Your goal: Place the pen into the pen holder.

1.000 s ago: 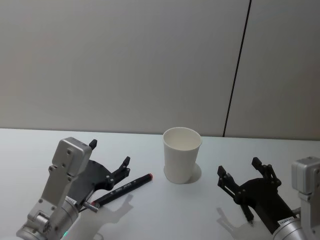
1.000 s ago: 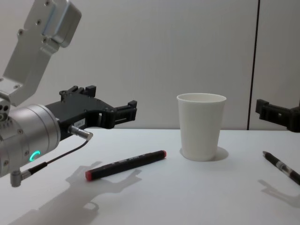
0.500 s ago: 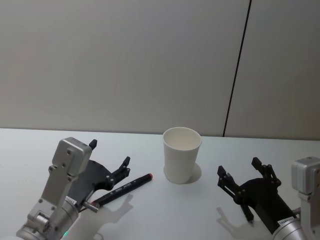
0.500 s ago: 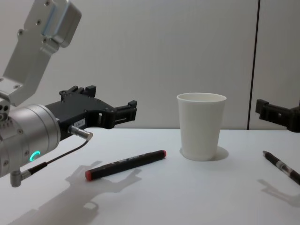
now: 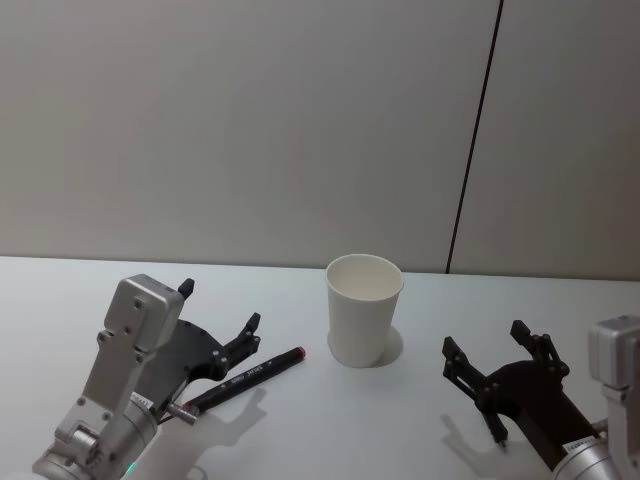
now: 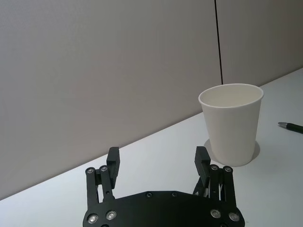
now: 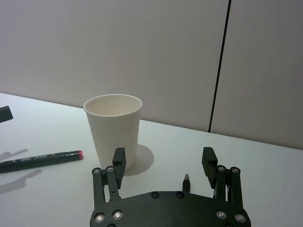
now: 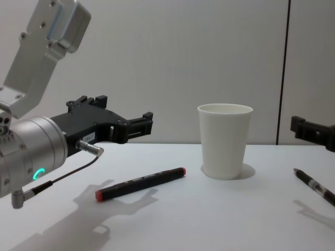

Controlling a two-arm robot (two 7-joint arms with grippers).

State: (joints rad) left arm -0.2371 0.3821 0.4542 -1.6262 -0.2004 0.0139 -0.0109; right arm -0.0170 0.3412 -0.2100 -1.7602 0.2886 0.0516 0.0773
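Between the spread fingers of my right claw (image 7: 164,156), just under it, lies the slim black ballpoint pen (image 7: 186,181), flat on the table with most of its length hidden beneath the palm. The claw is wide open and holds nothing. Over the last second it has slid a little outward and back toward me, away from the cup, while the pen stayed put. I read that as the start of lining up over the pen, not a grasp: the fingers are above it, not yet around it.

Ahead of that claw and inward stands the white paper cup (image 5: 364,310), upright, mouth open and empty as far as I can see, well apart from the pen.

Beyond the cup, my left claw (image 5: 220,305) hangs above the table, also open and empty, and it has not shifted. Just below and ahead of it lies a black marker with a red cap (image 8: 140,183), untouched, its red end pointing toward the cup. Either pen could serve; the right arm's move suggests the ballpoint goes first.

The tabletop (image 8: 209,219) is plain white, smooth and matte, taking soft shadows from both arms. Behind it is a pale grey panelled wall (image 5: 250,120) with one dark vertical seam (image 5: 475,130).
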